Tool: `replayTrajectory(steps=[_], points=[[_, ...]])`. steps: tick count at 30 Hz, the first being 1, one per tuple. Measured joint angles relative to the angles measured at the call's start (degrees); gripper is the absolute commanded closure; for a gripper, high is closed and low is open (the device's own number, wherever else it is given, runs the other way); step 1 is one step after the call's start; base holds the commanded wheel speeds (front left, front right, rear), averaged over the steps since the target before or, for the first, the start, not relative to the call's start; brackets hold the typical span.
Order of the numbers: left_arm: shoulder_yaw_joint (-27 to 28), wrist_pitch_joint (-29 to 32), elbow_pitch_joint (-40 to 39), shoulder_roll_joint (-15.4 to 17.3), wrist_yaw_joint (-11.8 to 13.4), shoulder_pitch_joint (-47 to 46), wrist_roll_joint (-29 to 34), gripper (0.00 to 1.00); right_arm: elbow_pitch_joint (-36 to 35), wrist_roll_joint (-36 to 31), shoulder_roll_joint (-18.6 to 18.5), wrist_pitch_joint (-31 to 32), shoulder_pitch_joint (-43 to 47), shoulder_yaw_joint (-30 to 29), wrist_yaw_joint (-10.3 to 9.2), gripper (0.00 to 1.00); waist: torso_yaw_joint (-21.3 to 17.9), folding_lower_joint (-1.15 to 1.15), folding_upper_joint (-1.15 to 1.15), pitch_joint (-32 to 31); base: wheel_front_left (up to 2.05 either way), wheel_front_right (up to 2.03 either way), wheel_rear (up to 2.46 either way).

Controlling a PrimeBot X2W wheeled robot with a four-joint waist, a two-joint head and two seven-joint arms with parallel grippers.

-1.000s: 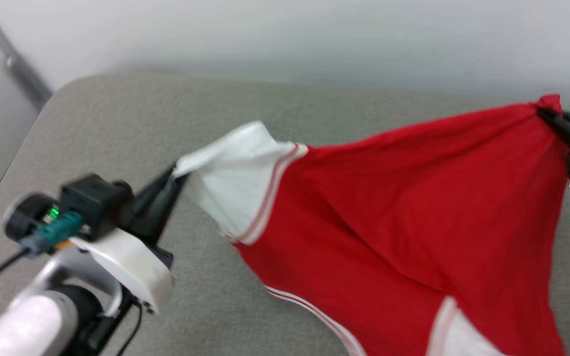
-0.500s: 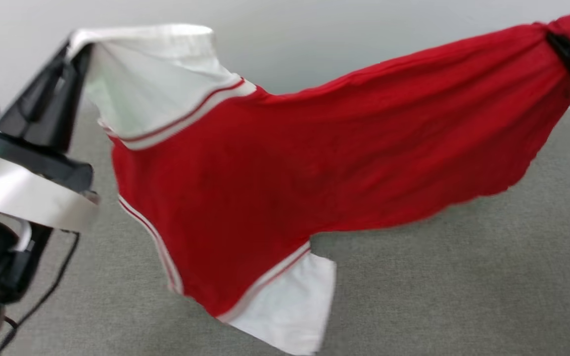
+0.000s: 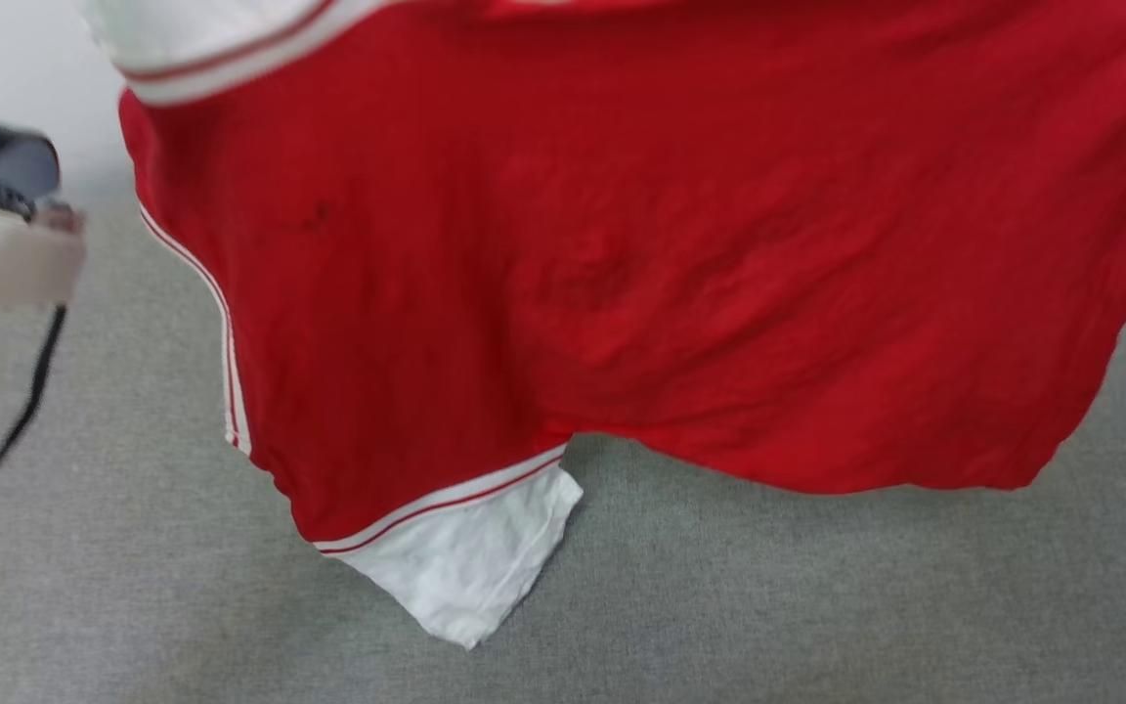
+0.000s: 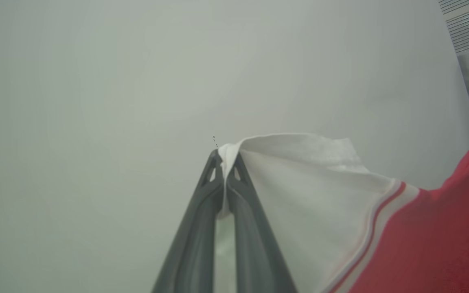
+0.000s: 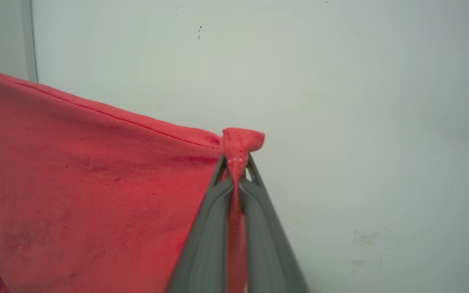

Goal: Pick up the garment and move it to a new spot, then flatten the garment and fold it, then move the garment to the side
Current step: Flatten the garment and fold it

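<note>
Now, left hand (image 4: 223, 156): fingers pressed together on the edge of a white sleeve (image 4: 299, 183), with a ridge of cloth poking out past the tips.
Right hand (image 5: 236, 162): pinched tight on a red hemmed corner, with a small stitched tuft standing above the tips.
Garment (image 3: 622, 244): the red jersey T-shirt hangs as a sheet between the two hands, raised in front of the head camera. A plain red face is turned toward it, and no lettering shows on this side.
Lower sleeve (image 3: 465, 557): white with red-striped trim, dangling at the lowest point. I cannot tell whether it touches the surface below or hangs just above it.
Grey woven surface (image 3: 817, 606): lies beneath the shirt.
Pale wall (image 5: 360, 101): stands behind both hands in the wrist views.
Step in hand: the first one, by my reading, picking up and carrying to a new spot. The shirt is lifted and spread but not yet laid down.
Next move calls for: lowering both hands together at the same spread so the cloth stays taut. The hanging edge should land first, the rest should then be drawn out flat, and release should come only once the cloth rests.
Watch for: one grip is on a sleeve and the other on a hem corner, so the shirt hangs skewed. It could land twisted, with the dangling sleeve tucked under.
</note>
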Motion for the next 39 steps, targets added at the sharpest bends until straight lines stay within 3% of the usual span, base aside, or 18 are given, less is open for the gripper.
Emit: replayTrajectory(steps=[11,18,26,32,39], points=[[-3.1,2.7,10.9,-2.5,-7.2,-26.4,4.2,1.00,3.2,-0.3,-3.8,-2.5,-14.4,-2.9,0.01,1.00,-0.2,0.00,0.00,11.6,0.00,0.00,0.00],[-5.6,1.2,25.0,-8.9,-10.2,-46.9,8.4,1.00,11.5,-2.6,-6.9,-7.6,-29.0,1.6,0.02,1.00,0.2,0.02,0.00,21.5,0.00,0.00,0.00],[-9.0,-4.4,41.6,-15.2,-12.7,-62.7,13.3,1.00,25.8,-6.3,-6.1,-14.4,-47.2,7.7,0.03,1.00,1.4,0.02,0.00,30.8,0.00,0.00,0.00],[-8.7,-12.5,51.0,-20.2,-12.8,-65.1,12.3,1.00,35.3,-8.7,-3.7,-20.0,-53.9,12.9,0.02,1.00,4.0,0.02,0.00,34.3,0.00,0.00,0.00],[-10.5,-19.5,57.8,-24.2,-14.6,-55.7,10.1,1.00,41.0,-7.2,-3.8,-26.1,-50.9,19.6,0.01,1.00,7.4,0.02,0.00,35.3,0.00,0.00,0.00]])
